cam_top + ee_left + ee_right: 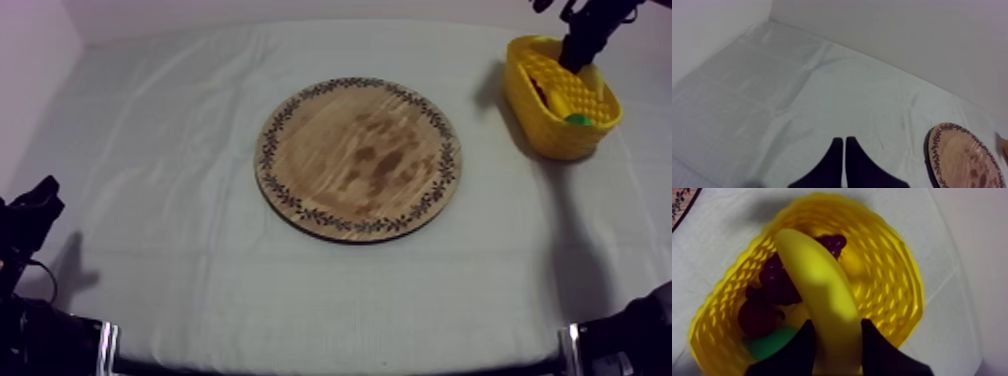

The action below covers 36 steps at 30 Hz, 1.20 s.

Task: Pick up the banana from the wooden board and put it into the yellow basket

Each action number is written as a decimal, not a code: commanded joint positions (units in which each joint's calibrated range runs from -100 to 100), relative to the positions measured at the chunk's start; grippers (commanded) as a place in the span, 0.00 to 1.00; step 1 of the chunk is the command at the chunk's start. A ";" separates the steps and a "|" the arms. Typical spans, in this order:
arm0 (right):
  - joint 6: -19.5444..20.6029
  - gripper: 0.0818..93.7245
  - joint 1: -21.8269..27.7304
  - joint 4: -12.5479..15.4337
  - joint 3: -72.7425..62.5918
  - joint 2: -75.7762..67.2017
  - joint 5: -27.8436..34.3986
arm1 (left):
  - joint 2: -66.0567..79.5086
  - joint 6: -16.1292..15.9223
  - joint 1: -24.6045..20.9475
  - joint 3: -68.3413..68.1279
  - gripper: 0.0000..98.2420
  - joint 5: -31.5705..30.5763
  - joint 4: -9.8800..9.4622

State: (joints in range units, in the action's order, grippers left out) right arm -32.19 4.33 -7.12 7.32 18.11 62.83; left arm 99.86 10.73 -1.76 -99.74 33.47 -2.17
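My right tool (837, 324) held banana (812, 273) over yellow basket (545, 132), frame's upper right; board (357, 158) bare; release not yet done. My left tool (845, 142) narrow, empty.

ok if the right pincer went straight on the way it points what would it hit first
Its held banana leads, pointing down into the yellow basket. The banana would probably touch the bunch of grapes first, before the right pincer meets anything; depth is unclear.
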 commanded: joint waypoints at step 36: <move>11.69 0.01 0.12 11.23 54.78 -47.21 -30.33 | -0.03 0.00 -0.01 -0.04 0.00 0.00 0.00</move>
State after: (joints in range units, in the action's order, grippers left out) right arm -17.35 4.47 2.43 52.96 -18.36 33.28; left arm 99.86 10.74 -1.76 -99.74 33.47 -2.17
